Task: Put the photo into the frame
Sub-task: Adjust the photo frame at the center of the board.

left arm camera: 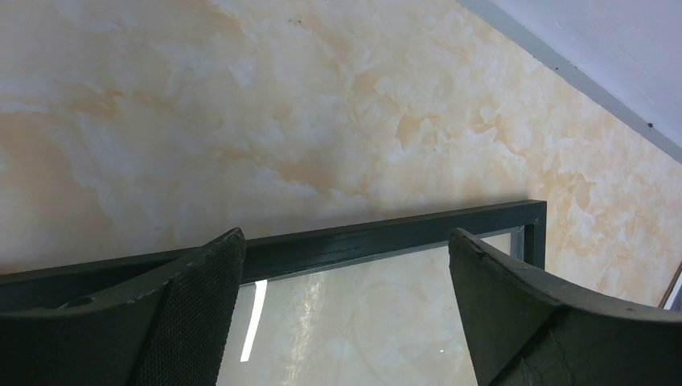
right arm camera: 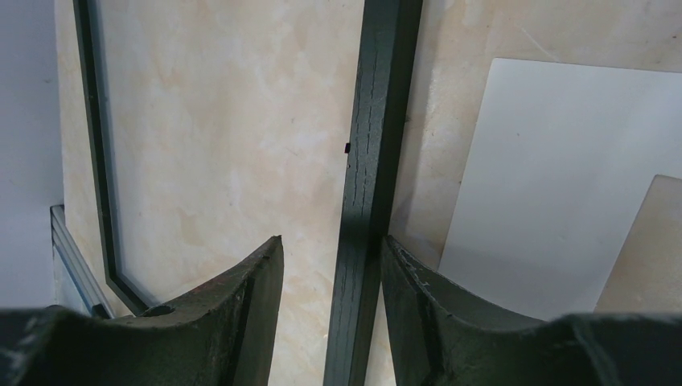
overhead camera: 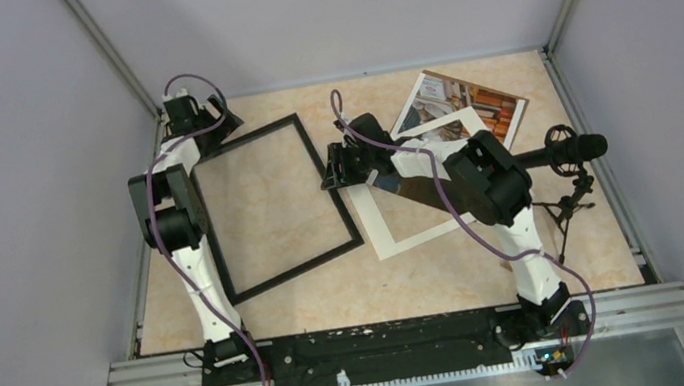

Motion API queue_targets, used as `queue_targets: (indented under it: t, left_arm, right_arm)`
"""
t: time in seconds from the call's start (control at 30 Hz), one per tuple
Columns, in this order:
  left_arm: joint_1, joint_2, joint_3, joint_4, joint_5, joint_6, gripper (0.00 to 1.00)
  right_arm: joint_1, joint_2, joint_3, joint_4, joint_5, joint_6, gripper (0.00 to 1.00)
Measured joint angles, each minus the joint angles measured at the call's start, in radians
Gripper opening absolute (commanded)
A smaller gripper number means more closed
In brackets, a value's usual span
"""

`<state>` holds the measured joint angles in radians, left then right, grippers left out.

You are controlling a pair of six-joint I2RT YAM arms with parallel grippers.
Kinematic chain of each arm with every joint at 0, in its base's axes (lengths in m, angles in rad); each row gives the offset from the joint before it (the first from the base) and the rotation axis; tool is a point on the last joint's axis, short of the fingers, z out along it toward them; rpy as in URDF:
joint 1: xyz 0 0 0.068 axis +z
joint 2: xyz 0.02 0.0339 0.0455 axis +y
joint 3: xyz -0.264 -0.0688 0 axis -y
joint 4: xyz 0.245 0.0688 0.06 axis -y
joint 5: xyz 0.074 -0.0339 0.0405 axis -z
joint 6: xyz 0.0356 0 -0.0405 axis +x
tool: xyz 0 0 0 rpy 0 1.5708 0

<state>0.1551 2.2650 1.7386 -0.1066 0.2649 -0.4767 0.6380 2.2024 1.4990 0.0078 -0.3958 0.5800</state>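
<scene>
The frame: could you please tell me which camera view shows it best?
The top external view: it shows the whole frame, with nearly all of its black border in sight. The left wrist view shows just one corner and edge; the right wrist view shows one long edge close up and part of the opposite one.

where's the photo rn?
Top view: the photo lies flat at the far right of the table, partly under the white mat, right of the black frame.
</scene>
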Motion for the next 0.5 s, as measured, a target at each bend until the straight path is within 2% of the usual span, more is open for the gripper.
queue_targets:
  t: [0.33, 0.5]
  left_arm:
    - [0.006, -0.056, -0.091, 0.03, 0.008, 0.001, 0.98]
    - [0.013, -0.083, -0.124, 0.027, 0.011, 0.0, 0.98]
  right_arm:
    - [0.0, 0.001, 0.0, 0.003, -0.005, 0.0, 0.47]
    - [-0.002, 0.003, 0.0, -0.002, -0.001, -0.001, 0.37]
